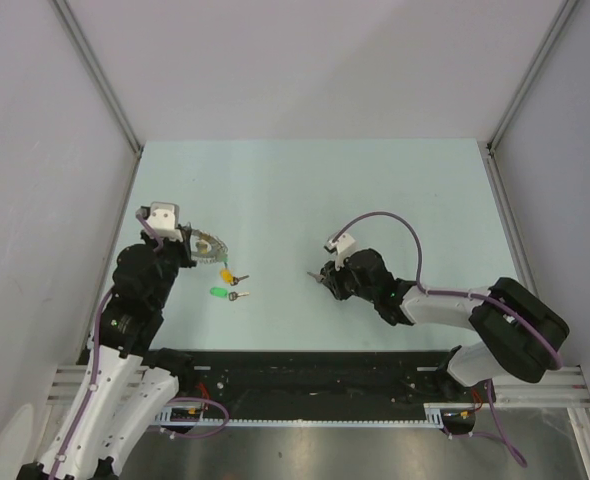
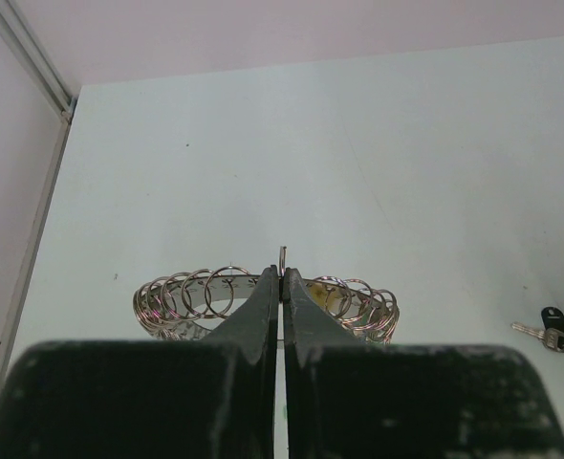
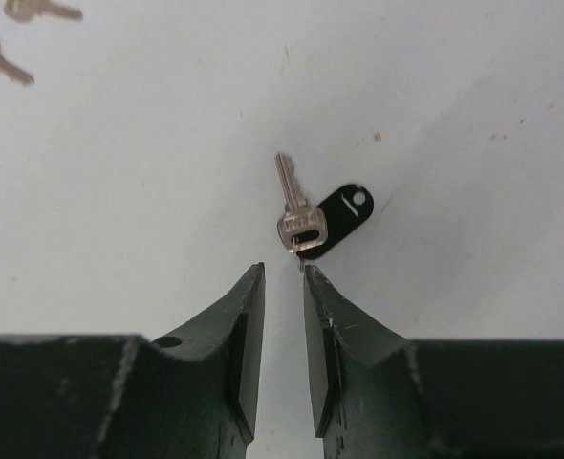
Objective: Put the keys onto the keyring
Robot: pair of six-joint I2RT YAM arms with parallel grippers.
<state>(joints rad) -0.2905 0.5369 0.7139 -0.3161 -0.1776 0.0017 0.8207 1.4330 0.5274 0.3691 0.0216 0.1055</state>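
silver key with a black tag lies flat on the tabletop just ahead of your right tool, whose jaws stand narrowly apart with nothing between them. your left tool is pinched tight on a thin ring standing up from its tips, with a row of rings just behind. yellow key and green key lie close beside it.
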